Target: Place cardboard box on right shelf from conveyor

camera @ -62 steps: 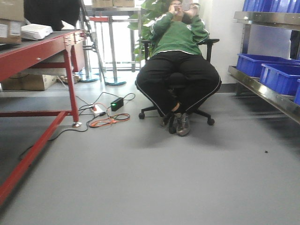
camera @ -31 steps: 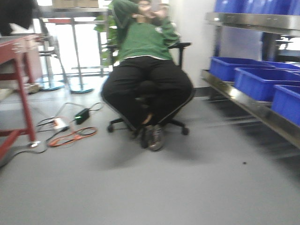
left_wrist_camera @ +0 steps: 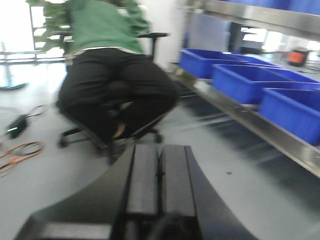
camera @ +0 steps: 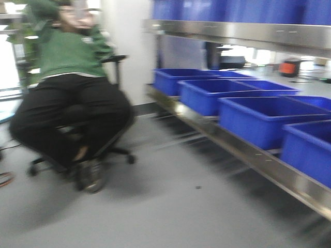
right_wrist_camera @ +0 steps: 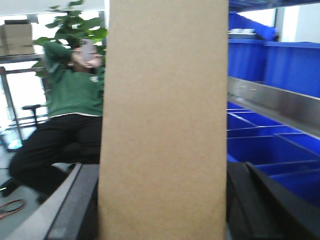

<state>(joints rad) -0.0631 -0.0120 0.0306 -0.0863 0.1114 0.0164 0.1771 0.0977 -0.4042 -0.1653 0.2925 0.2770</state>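
In the right wrist view the tan cardboard box (right_wrist_camera: 165, 100) stands upright and fills the middle of the frame. My right gripper (right_wrist_camera: 161, 170) is shut on it, one dark finger against each side. The right shelf (camera: 243, 151), shiny steel with a reflective front lip, runs along the right of the front view and carries blue bins; its lip (right_wrist_camera: 272, 102) also shows beyond the box. My left gripper (left_wrist_camera: 160, 150) is shut with nothing in it, its pads pressed together over the grey floor. The conveyor is out of view.
A person in a green top sits on a wheeled office chair (camera: 77, 155) at the left, close to the shelf's far end. Several blue bins (camera: 258, 119) fill the lower shelf, and more stand on the upper shelf (camera: 232, 32). Cables (left_wrist_camera: 20, 152) lie on the floor at the left.
The front view has swung to the right. The red table has left the frame, the seated person has slid to the left edge, and the shelf with blue bins now fills the right half.
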